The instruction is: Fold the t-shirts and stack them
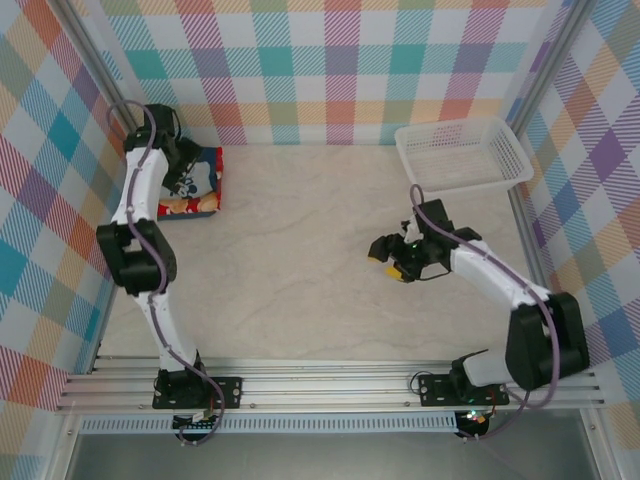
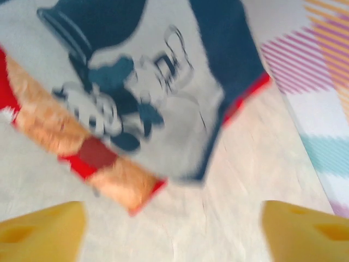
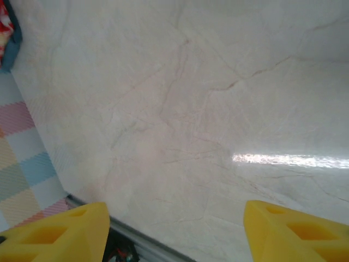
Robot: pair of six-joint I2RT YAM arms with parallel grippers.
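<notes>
The two t-shirts lie folded in one stack at the table's far left. The navy t-shirt (image 1: pixel 203 168) (image 2: pixel 223 49) with its white cartoon-mouse print is on top. The red t-shirt (image 1: pixel 188 208) (image 2: pixel 95 155) with a tan bear picture pokes out beneath it. My left gripper (image 1: pixel 183 155) (image 2: pixel 174 232) hovers over the stack, with its yellow fingers (image 2: pixel 43 229) spread wide and nothing between them. My right gripper (image 1: pixel 390 258) (image 3: pixel 174 229) stands open over bare table at the middle right, far from the stack.
A white mesh basket (image 1: pixel 455 126) sits at the back right against the checkered wall. Checkered walls close in the table on the left, back and right. An aluminium rail (image 1: pixel 330 385) runs along the near edge.
</notes>
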